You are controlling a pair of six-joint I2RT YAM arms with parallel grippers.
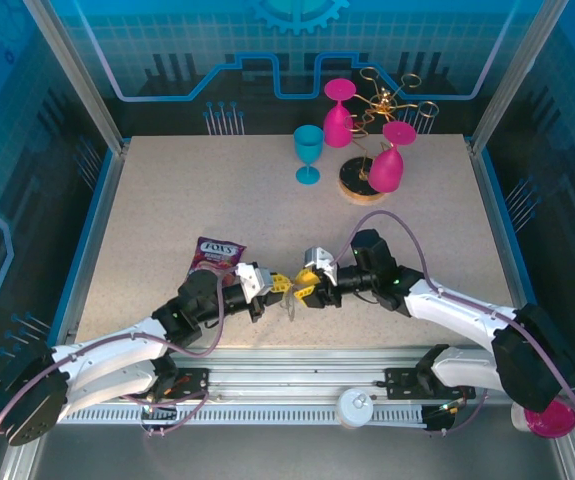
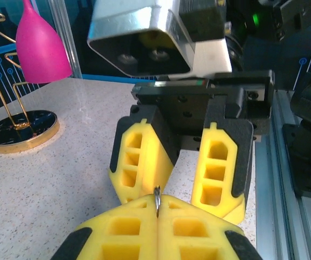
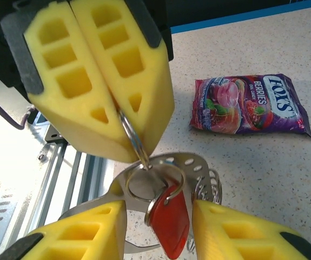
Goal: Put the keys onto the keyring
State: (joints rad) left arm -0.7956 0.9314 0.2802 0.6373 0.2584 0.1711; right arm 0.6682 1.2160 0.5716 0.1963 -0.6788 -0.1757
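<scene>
Left gripper (image 2: 158, 211): clenched on a silver wire ring (image 3: 129, 129) of the keyring (image 3: 190, 161), centre frame.
Right gripper (image 2: 179, 181): released, pads (image 3: 236, 233) parted either side of the hanging cluster.
Keys (image 3: 170, 223): red tag dangling under the ring, lower centre, seemingly threaded.
Risk: the thin ring may twist or slip from that single pinch and drop everything, most likely if a parted pad brushes the tag.

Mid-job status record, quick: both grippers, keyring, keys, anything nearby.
left gripper: jaws shut on a wire ring of the keyring
right gripper: jaws open, either side of the red tag
keyring: hanging from the left gripper
keys: red tag hanging with the keyring; linkage unclear
nearby: purple snack packet lying flat on the table
</scene>
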